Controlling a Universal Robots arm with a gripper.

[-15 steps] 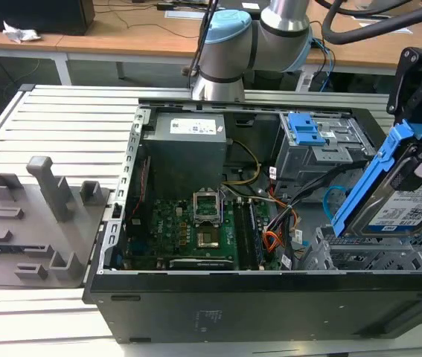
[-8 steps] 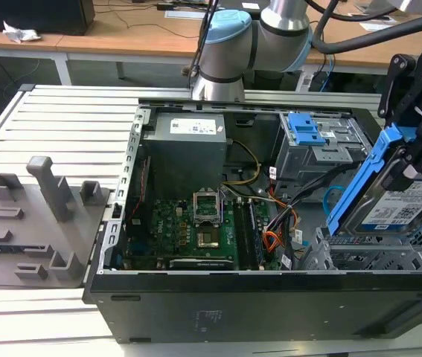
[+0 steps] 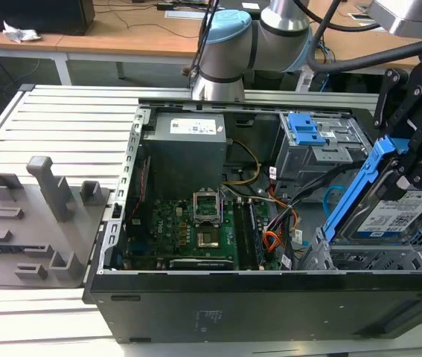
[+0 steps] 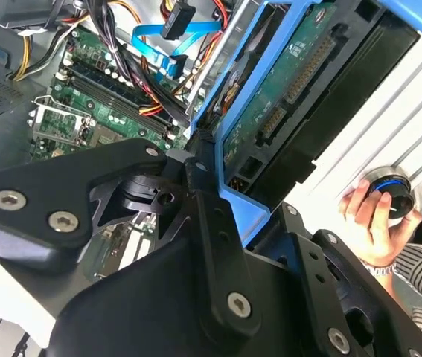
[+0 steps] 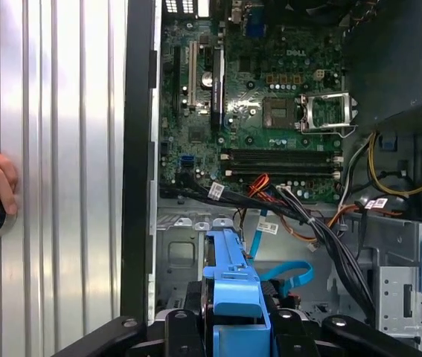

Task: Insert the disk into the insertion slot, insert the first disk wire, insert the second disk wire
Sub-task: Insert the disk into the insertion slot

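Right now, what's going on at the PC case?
The arm's gripper grips a silver hard drive in a bright blue plastic carrier. The drive is tilted over the low bay of the light grey perforated metal drive cage, at the exterior view's right of the open black computer case. It is not yet seated in the bay. Beside the case, a person's hand rests on a round black knob with a blue ring.
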